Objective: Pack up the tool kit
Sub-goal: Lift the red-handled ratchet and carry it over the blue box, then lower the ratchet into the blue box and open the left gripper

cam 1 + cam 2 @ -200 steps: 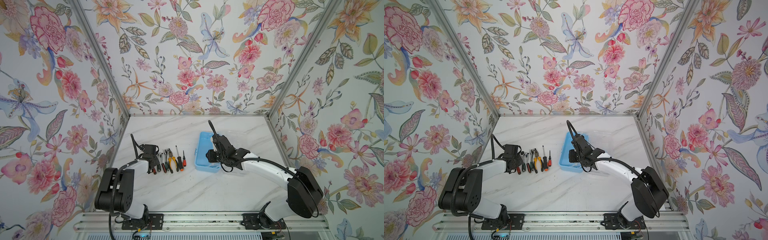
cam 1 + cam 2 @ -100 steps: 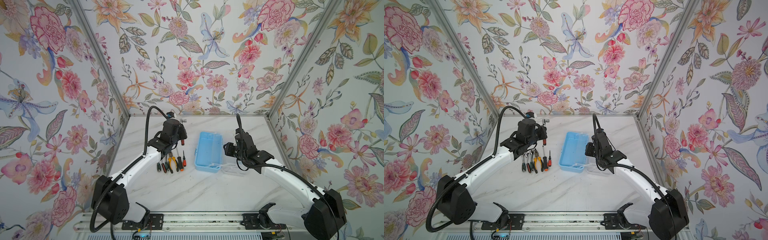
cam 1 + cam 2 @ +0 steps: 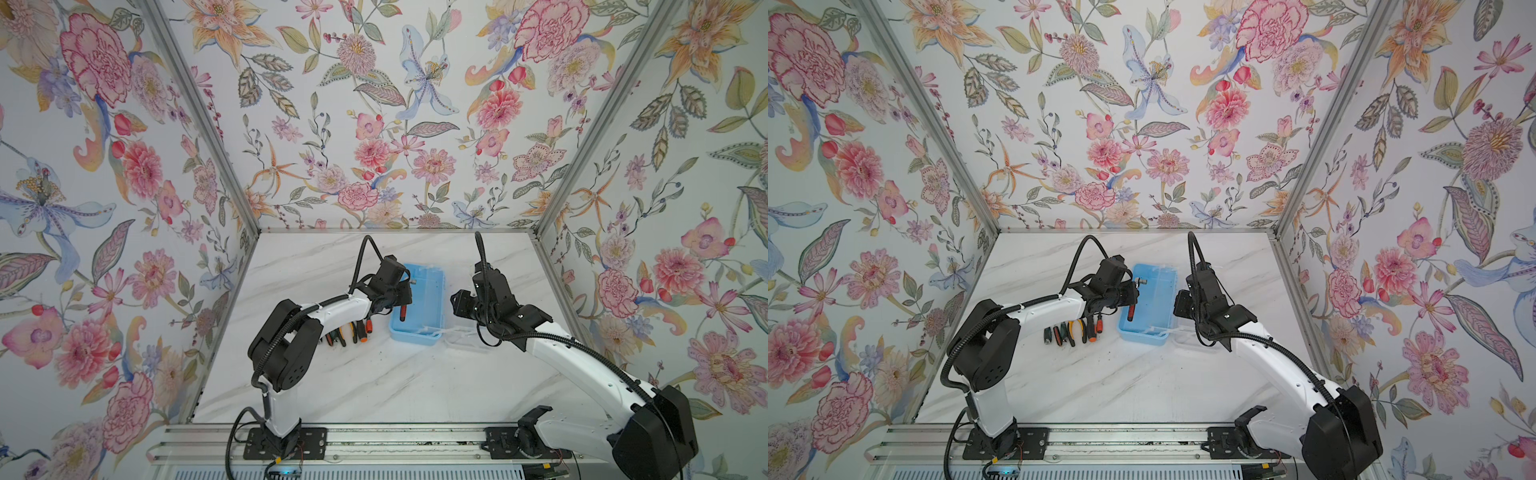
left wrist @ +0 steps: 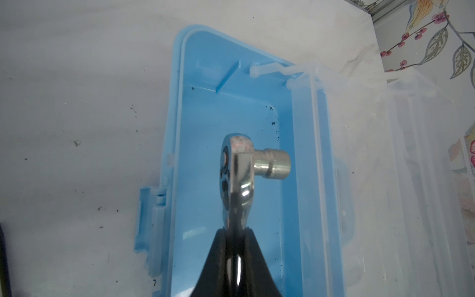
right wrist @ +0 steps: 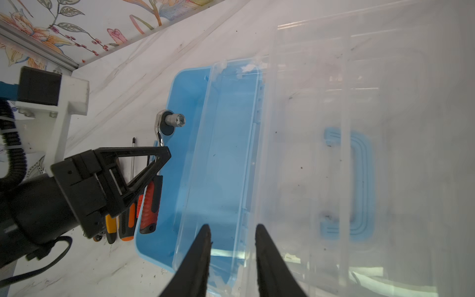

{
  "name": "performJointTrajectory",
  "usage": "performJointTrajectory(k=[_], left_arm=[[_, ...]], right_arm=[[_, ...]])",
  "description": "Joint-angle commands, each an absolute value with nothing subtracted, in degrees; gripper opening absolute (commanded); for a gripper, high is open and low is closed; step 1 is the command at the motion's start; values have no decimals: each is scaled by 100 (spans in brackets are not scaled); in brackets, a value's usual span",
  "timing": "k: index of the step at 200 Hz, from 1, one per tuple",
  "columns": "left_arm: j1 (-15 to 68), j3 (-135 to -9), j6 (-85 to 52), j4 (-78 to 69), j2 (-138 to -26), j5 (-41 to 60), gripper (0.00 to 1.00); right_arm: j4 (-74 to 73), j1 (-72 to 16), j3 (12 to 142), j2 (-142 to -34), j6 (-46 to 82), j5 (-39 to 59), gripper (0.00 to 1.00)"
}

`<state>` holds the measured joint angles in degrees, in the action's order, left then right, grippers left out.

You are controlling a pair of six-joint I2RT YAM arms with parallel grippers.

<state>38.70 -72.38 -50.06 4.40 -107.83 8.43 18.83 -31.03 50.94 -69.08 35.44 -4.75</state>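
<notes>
- Top view: the white marble-patterned tabletop [image 3: 374,386] is spread beneath both sets of jaws.
- The open light-blue plastic tool box [image 3: 430,291] is found directly below the jaws of the left gripper [image 4: 236,231]. In the left wrist view its long axis is lined up with the carried tool and runs straight ahead of the fingertips.
- The clear plastic lid [image 3: 465,338] is swung open on the side of the box away from the left jaws and lies under the right gripper [image 5: 232,231]. Those jaws are parted a little and the lid's rim is seen in the gap. It is not pinched.
- The chrome ratchet wrench [image 4: 237,167] with a red-and-black handle is clamped by its shank in the tightly closed left jaws. The head is carried ahead of the tips, the handle behind them, and the socket is turned sideways towards the lid. It is held above the box floor, so the left arm is judged the nearer, and a straight lowering is all that seems needed.
- A row of orange- and yellow-handled hand tools [image 3: 347,332] is left on the table behind the left jaws, just beside the box.
- Compared with half a second ago, the wrench has been carried from above the tool row across to the box. The right gripper is hardly shifted.
</notes>
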Motion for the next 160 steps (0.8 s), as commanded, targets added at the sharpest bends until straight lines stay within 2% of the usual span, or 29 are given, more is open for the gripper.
performJointTrajectory(k=[1, 63, 71, 93, 160], left_arm=[[3928, -7559, -5107, 211, -11084, 814, 0], [3973, -8025, -4587, 757, -11620, 278, 0], [3967, -8067, -4562, 818, -11668, 279, 8], [3968, -8078, -4528, 817, -11711, 283, 20], [3932, -8331, -4361, 1023, -11595, 184, 32]], right_arm=[[1993, -3078, 4990, -6920, 3604, -466, 31], [1978, -3092, 4968, -6948, 3613, -452, 32], [1976, -3093, 4968, -6960, 3613, -453, 32], [1927, -3099, 4979, -6992, 3604, -423, 32], [1992, -3143, 5306, -7052, 3442, -361, 32]])
